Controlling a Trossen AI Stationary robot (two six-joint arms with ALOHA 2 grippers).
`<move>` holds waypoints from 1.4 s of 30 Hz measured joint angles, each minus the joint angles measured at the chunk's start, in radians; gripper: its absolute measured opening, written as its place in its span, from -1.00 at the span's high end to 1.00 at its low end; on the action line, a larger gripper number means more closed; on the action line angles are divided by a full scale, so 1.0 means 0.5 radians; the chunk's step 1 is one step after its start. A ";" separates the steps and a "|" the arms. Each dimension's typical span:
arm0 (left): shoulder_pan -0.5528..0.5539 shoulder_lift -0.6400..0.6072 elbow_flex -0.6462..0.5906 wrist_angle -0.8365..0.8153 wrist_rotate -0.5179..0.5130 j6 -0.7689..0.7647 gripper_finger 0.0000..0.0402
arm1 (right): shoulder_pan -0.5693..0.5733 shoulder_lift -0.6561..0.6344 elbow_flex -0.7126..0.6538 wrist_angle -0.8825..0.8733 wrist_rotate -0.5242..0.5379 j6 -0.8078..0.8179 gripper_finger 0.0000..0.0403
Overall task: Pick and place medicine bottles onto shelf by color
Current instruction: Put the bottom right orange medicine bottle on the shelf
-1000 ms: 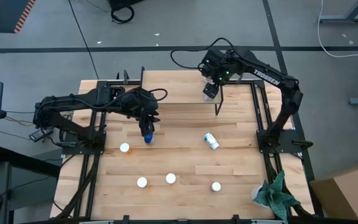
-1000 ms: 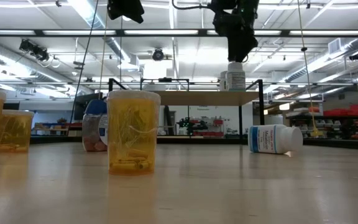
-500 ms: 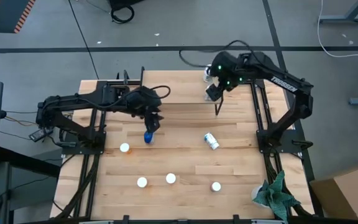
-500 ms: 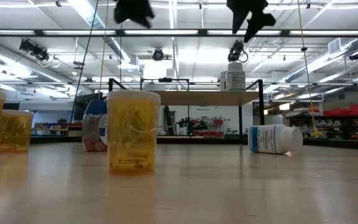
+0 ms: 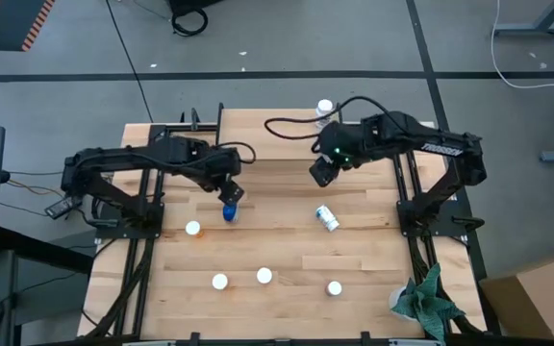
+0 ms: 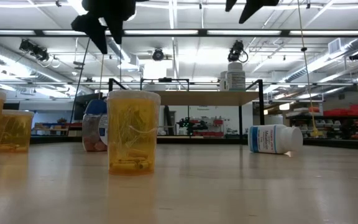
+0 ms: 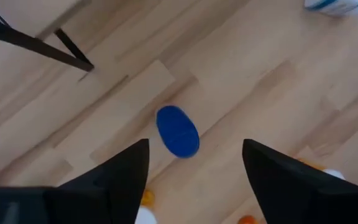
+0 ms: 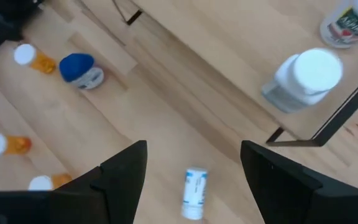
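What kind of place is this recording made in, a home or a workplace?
Most likely a workplace: a robotics lab or workshop hall. The low view shows long ceiling strip lights and storage racks behind the light-wood table. From above, black cables run across a grey concrete floor.

Tabletop point(image 5: 287, 255): light wood planks, mounted on a grey floor point(image 5: 56, 58). Green plant point(image 5: 425, 303) at the near right corner. Cardboard box point(image 5: 537, 303) on the floor beside it. Black cable point(image 5: 133, 67) runs across the floor. Low view: ceiling strip lights point(image 6: 166, 31) and far shelving point(image 6: 347, 124).
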 joint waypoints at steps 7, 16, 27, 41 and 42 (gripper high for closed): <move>-0.150 0.051 0.001 0.321 0.091 0.094 -0.41 | 0.265 0.000 -0.001 -0.071 0.105 0.115 -0.32; -0.531 0.049 0.001 0.730 0.277 0.515 -0.38 | 0.532 0.000 -0.001 -0.105 0.179 0.297 -0.32; -0.985 0.289 0.002 1.080 -0.092 0.874 -0.39 | 0.919 0.000 -0.002 -0.109 0.338 0.559 -0.32; -1.012 0.822 0.000 1.110 0.167 0.990 -0.42 | 1.229 0.001 -0.002 -0.118 0.419 1.227 -0.32; -1.012 0.839 0.001 1.122 0.166 0.998 -0.43 | 1.246 0.001 -0.002 -0.118 0.430 1.254 -0.32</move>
